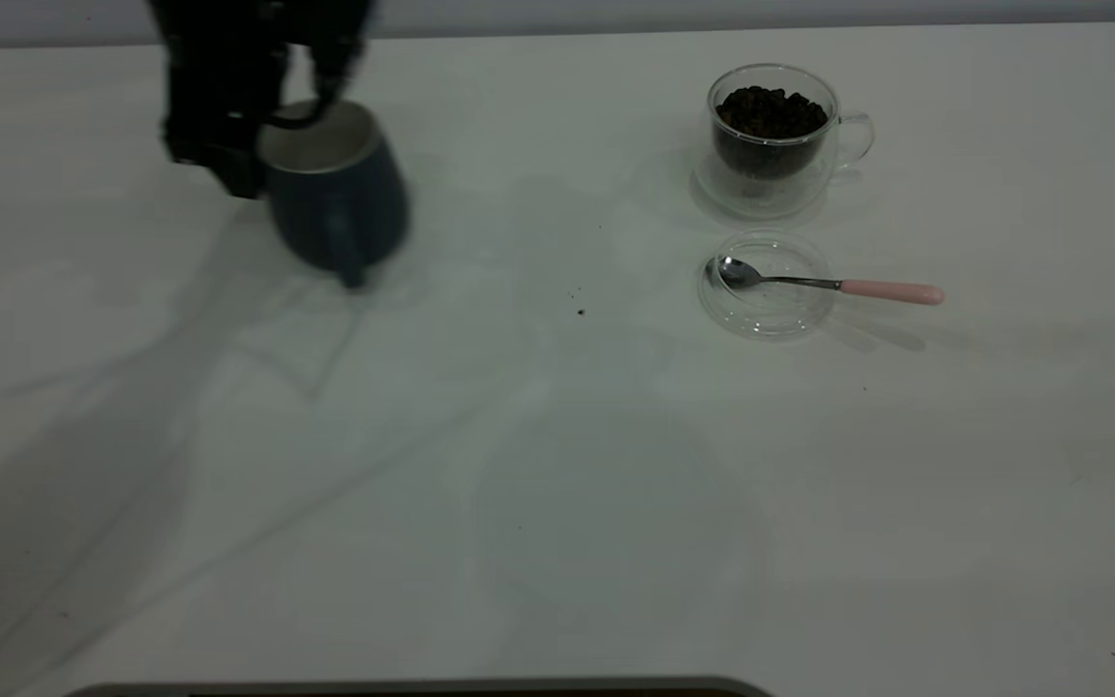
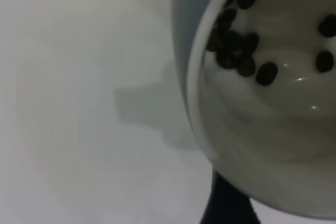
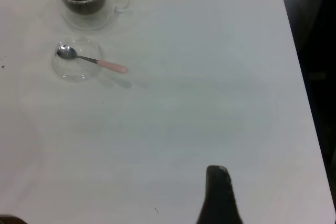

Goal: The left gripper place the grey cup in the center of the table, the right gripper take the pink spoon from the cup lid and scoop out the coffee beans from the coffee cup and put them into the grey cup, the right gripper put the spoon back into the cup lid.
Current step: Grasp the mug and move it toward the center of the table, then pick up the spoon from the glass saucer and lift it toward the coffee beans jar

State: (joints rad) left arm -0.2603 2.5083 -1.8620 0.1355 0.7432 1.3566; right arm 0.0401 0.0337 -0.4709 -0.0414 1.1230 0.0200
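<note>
Centre of the worktop [image 1: 538,465] is where your grey cup [image 1: 335,194] has to go, and it lies well off toward the right arm's side from where the cup now hangs. Your left end effector [image 1: 228,145] grips the cup, near the far left of the worktop; the cup looks tilted and appears raised off the surface, though you cannot be sure of that from these views. The left wrist view shows one finger [image 2: 228,203] against the cup's outer wall and a few coffee beans [image 2: 236,45] already lying on the white inside.

Your right end effector [image 3: 218,198] is parked at the near right, well apart from everything; only one dark tip shows, so you cannot tell whether it is open or closed.

The coffee cup [image 1: 775,136], heaped with beans, stands at the far right, with the cup lid [image 1: 766,315] just in front of it. The pink spoon [image 1: 828,286] lies with its bowl in the lid and its handle pointing out toward the right arm's side, so that arm is plainly the nearer one.
</note>
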